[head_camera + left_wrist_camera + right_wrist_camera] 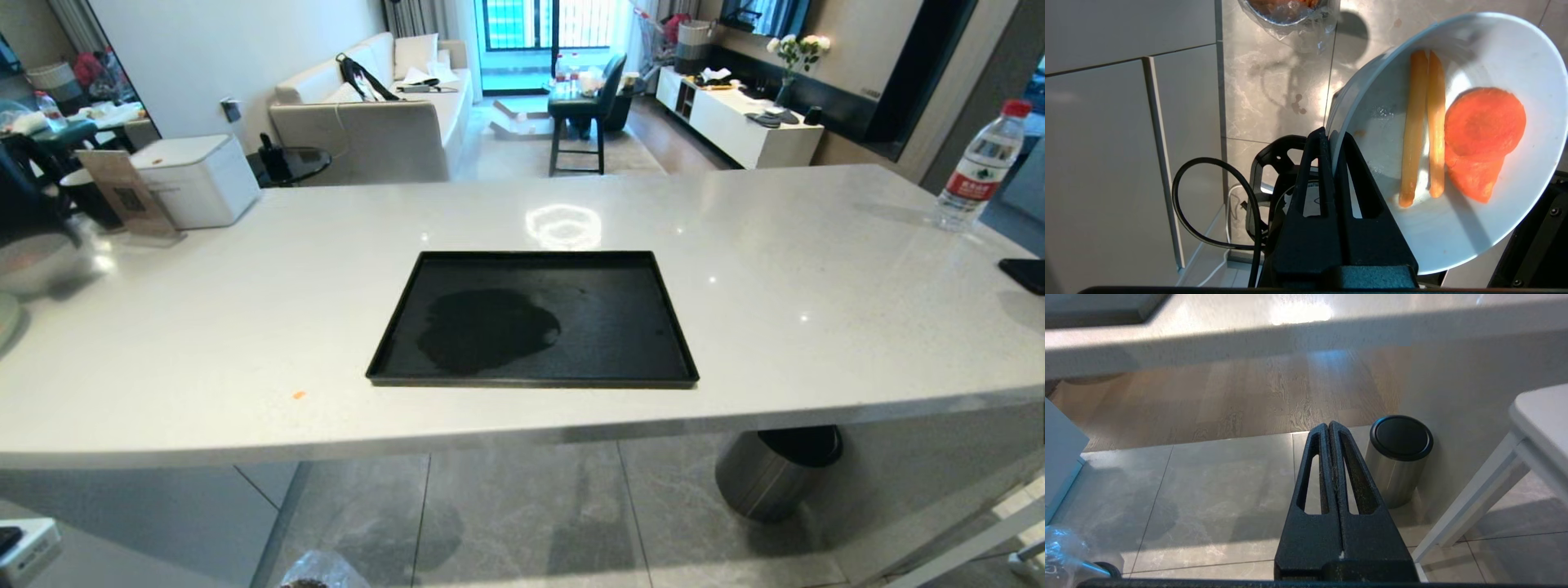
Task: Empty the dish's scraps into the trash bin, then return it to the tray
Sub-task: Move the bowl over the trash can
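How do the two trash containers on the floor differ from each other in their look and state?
The trash bin is open on top, lined with a crinkled clear plastic bag, and holds orange scraps; the steel bin is closed by a flat black top and has no liner in view. The trash bin's inside looks coppery-brown, while the steel bin's wall is brushed grey. Both are round and stand upright on the tiled floor.

One tray, one dish, two food sticks, two orange slices, one water bottle
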Robot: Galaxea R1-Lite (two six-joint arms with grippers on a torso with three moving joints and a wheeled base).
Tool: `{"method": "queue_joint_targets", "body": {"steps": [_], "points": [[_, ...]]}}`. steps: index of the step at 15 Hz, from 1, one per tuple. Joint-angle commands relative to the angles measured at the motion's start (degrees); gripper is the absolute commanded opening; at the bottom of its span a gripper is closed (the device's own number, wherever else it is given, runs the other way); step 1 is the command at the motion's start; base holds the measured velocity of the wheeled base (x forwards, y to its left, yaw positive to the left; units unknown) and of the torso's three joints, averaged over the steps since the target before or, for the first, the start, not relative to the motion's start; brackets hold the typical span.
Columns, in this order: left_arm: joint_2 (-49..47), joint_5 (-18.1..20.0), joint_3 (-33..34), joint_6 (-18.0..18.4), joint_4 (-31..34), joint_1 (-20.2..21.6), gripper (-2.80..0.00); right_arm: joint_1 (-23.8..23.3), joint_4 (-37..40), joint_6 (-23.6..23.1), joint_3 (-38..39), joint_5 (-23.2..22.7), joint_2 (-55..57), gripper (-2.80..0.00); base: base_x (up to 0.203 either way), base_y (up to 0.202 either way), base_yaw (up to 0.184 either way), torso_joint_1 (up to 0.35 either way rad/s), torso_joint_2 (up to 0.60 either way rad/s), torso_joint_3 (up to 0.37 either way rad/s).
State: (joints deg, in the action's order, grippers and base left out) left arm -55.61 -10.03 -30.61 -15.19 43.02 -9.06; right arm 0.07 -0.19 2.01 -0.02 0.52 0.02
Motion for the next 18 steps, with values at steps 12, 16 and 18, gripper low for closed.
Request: {"method": "queue_joint_targets", "body": {"steps": [12, 16, 18], "points": [[-0.02, 0.63, 0.38, -0.28, 0.22, 0.0, -2.8, 0.01, 0.02, 0.01, -0.06, 0.0, 0.06, -2.8, 0.0, 0.0, 0.0, -0.112, 0.5, 0.377], [-0.01, 0.63, 0.38, -0.37, 0.22, 0.0, -2.8, 0.01, 0.02, 0.01, -0.06, 0.0, 0.06, -2.8, 0.0, 0.0, 0.0, -0.024, 0.44, 0.414], [0.07, 0.63, 0.38, -0.37, 0.22, 0.0, -2.8, 0.01, 0.02, 0.01, -0.06, 0.0, 0.06, -2.8, 0.0, 0.0, 0.0, 0.016, 0.42, 0.447]]}}
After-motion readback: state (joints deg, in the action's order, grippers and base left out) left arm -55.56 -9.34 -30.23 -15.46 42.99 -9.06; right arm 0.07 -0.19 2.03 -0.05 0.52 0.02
